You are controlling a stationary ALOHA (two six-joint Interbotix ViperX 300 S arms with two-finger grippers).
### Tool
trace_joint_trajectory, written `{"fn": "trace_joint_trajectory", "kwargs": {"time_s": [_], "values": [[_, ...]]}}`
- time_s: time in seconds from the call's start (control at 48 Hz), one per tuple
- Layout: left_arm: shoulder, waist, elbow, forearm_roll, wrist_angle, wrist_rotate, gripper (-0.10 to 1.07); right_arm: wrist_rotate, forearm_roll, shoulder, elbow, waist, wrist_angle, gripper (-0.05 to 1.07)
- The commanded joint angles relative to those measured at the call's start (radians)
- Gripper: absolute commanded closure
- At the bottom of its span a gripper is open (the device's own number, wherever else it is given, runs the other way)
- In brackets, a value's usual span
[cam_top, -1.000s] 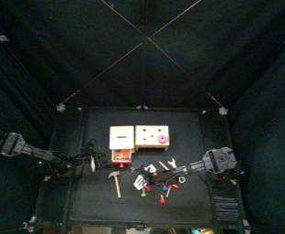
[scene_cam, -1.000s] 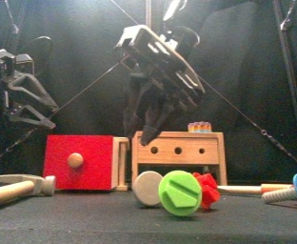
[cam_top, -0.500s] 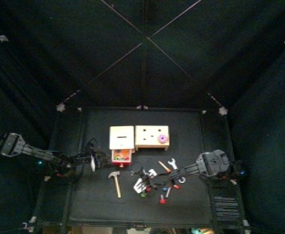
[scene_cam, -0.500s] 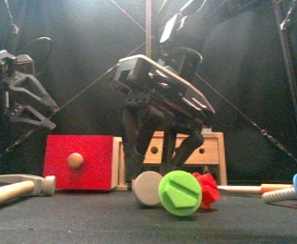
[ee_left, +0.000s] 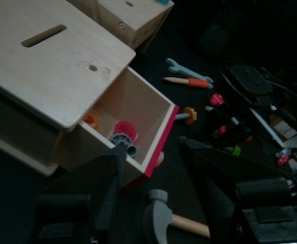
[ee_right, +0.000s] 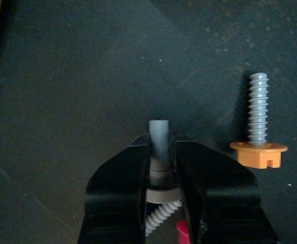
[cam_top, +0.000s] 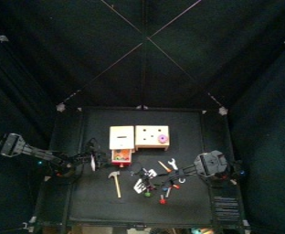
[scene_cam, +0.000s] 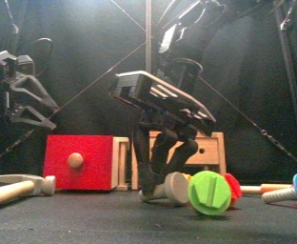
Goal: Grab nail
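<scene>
1. Black curtains close in the small black table (cam_top: pixel 182 128) on every side, and my two arms reach in over its front half.
2. My right gripper (ee_right: pixel 160 181) is down at the tabletop among the scattered toy fasteners, right of the middle when seen from above.
3. Its two jaws are pressed together on a grey nail (ee_right: pixel 159 157); the shaft pokes out past the fingertips and the rest of it runs back between the pads.
4. From the front, this gripper (scene_cam: pixel 166 187) stands on the table just behind a pale round head (scene_cam: pixel 177 188), which I take to be the nail's own head, though I cannot be sure from that angle.
5. A green screw (scene_cam: pixel 211 193) lies just beside that head, with a red one (scene_cam: pixel 232 185) behind it.
6. In my right wrist camera a grey-blue bolt with an orange hex head (ee_right: pixel 258 118) lies near the nail, apart from my jaws and roughly parallel to the shaft.
7. My left gripper (ee_left: pixel 128 186) rests at the left side of the table, hanging above a toy hammer (ee_left: pixel 164 212); its jaws stand wide open.
8. Beyond it sits a wooden box with a red drawer (ee_left: pixel 138 124) pulled open, small coloured pieces inside.
9. A second wooden block (scene_cam: pixel 205 151) stands behind my right gripper in the front view.
</scene>
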Motion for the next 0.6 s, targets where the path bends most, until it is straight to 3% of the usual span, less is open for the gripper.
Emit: {"fn": "trace_joint_trajectory", "kwargs": {"time_s": [0.0, 0.25, 0.583], "values": [[0.000, 0.005, -0.025, 0.003, -0.003, 0.002, 0.13, -0.002, -0.031, -0.057, -0.017, -0.005, 0.006, 0.53], [0.000, 0.005, -0.023, 0.006, -0.003, 0.003, 0.13, 0.008, -0.137, -0.109, -0.043, -0.011, 0.029, 0.53], [0.000, 0.005, -0.025, 0.005, -0.003, 0.002, 0.13, -0.002, -0.173, -0.110, -0.049, -0.020, 0.029, 0.53]]}}
